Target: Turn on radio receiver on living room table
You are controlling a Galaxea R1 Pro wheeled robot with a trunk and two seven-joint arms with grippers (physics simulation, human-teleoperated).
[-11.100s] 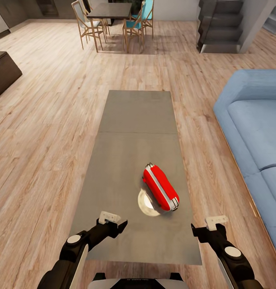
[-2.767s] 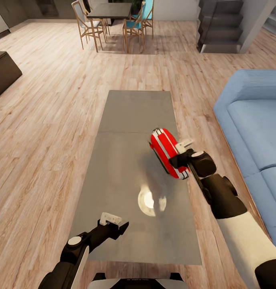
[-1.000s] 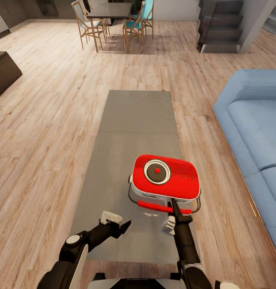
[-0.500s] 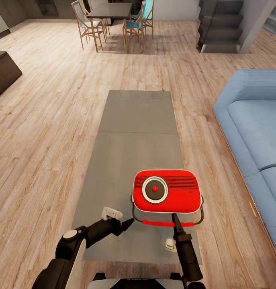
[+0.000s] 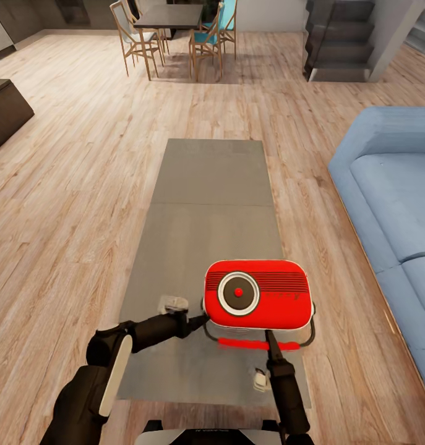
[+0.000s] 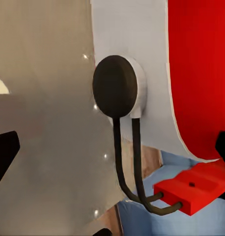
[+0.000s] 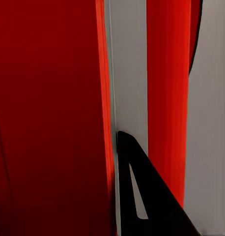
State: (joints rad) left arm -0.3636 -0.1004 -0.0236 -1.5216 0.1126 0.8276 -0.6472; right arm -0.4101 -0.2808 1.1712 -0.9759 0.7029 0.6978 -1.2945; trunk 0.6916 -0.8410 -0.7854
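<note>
**Red radio held face-up over the near end of the table**

From the head camera we see a long grey-brown table point(image 5: 209, 185) running up the middle of the frame over light wood floor. In the lower centre sits the radio point(image 5: 257, 301), its red face turned up toward us, round white-ringed dial point(image 5: 238, 292) on the left of the face and a slatted grille to the right. Our right gripper point(image 5: 269, 341) rises from the bottom edge and passes over the radio's red handle point(image 5: 257, 343); it appears pinched on the lower edge of the radio's body. Our left gripper point(image 5: 197, 321) reaches in from the lower left, its tip just beside the radio's left end; we cannot tell how its fingers stand. A blue sofa point(image 5: 391, 204) fills the right side, and a dining table with chairs point(image 5: 172, 28) stands at the top.

From the left wrist camera we see the radio's white side with a black round knob point(image 6: 115, 86) where the thin handle wire attaches, and the red handle bar point(image 6: 193, 187) at lower right.

From the right wrist camera we see red and white bands of the radio point(image 7: 48, 113) very close, with one black fingertip point(image 7: 142, 196) at the bottom.
</note>
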